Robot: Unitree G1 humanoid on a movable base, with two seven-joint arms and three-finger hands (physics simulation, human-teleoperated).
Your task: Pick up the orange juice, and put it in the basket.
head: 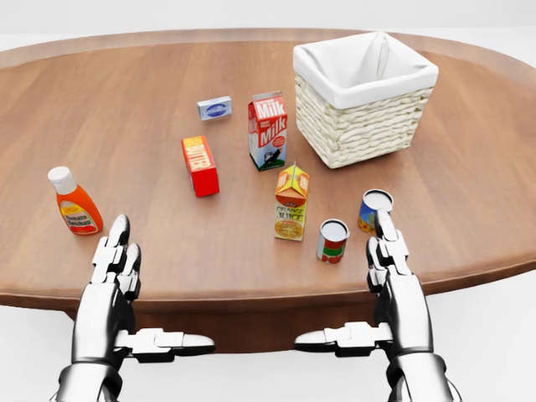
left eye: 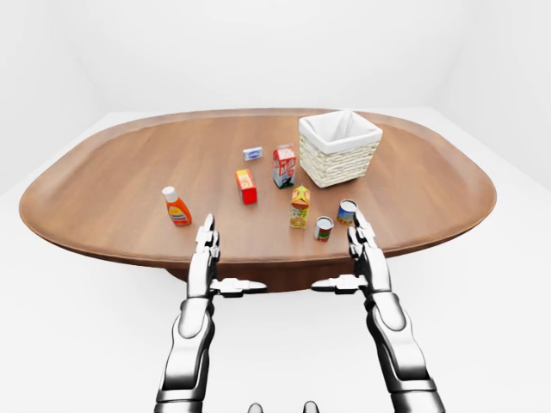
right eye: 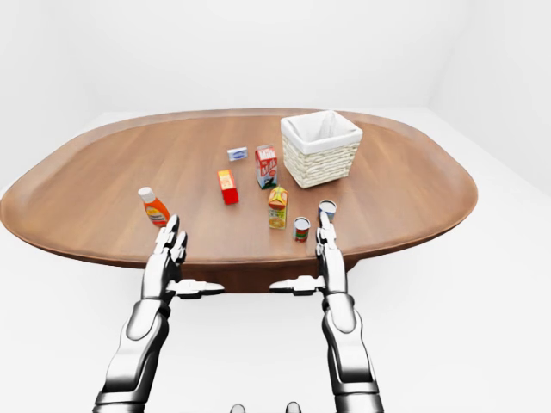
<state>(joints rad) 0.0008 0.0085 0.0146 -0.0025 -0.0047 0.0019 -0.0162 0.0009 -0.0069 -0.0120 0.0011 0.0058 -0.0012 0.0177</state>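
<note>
The orange juice carton (head: 290,203), yellow and orange with a gabled top, stands upright on the wooden table (head: 151,109) in the middle of the head view. The white-lined wicker basket (head: 365,99) stands above and right of it. My left hand (head: 117,268) hovers open at the table's near edge, low on the left. My right hand (head: 387,260) is open too, low on the right, just below two cans. Neither hand touches anything.
A milk carton (head: 268,131), a red box (head: 200,166) and a small blue-white box (head: 214,108) stand above and left of the juice. A ketchup bottle (head: 74,202) is at the left. Two cans (head: 332,241) (head: 374,209) stand right of the juice.
</note>
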